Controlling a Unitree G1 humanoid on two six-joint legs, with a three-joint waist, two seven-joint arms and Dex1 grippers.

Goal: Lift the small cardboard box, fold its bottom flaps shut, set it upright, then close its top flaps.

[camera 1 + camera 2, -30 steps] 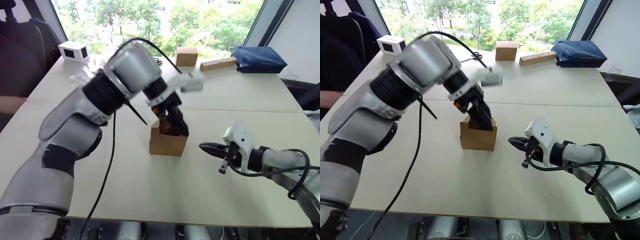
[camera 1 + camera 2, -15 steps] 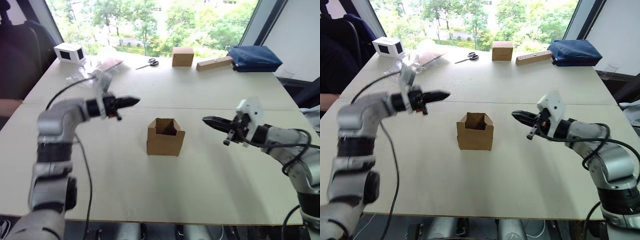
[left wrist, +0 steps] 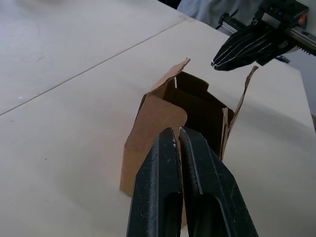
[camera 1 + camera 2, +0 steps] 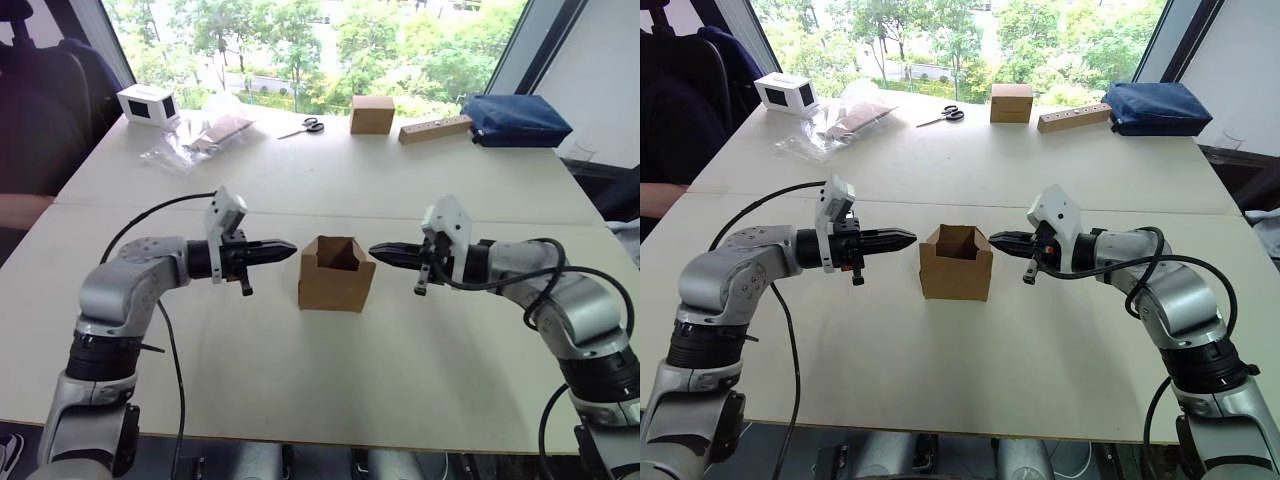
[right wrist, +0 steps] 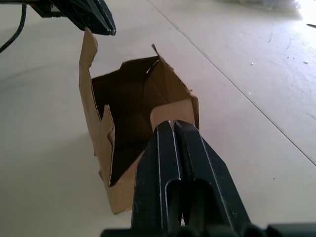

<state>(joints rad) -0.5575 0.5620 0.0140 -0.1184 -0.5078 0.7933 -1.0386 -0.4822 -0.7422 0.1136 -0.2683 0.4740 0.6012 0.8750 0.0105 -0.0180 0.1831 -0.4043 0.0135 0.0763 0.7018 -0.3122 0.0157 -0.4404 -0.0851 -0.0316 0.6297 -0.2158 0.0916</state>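
The small cardboard box [image 4: 335, 280] stands upright mid-table with its top flaps [image 3: 243, 97] raised and its inside showing. Its bottom flaps are hidden underneath. My left gripper [image 4: 291, 245] is shut and points at the box's left side from a short gap away. My right gripper [image 4: 374, 251] is shut too, and its tip sits level with the box's upper right edge, very close to it. In the left wrist view the shut fingers [image 3: 168, 163] aim at the box's near wall [image 3: 153, 128]. The right wrist view has the shut fingers [image 5: 163, 148] against the box's near flap [image 5: 170, 111].
Along the far edge lie a white box with a dark window [image 4: 147, 103], a clear plastic bag [image 4: 200, 135], scissors [image 4: 310, 126], a cube-shaped cardboard box [image 4: 372, 114], a wooden block [image 4: 435, 128] and a blue bag [image 4: 515, 118]. Bare table [image 4: 330, 380] surrounds the small box.
My left gripper left the box's open top, swung out left while shutting, and now points at its left side. The right gripper rose and moved in to the right side.
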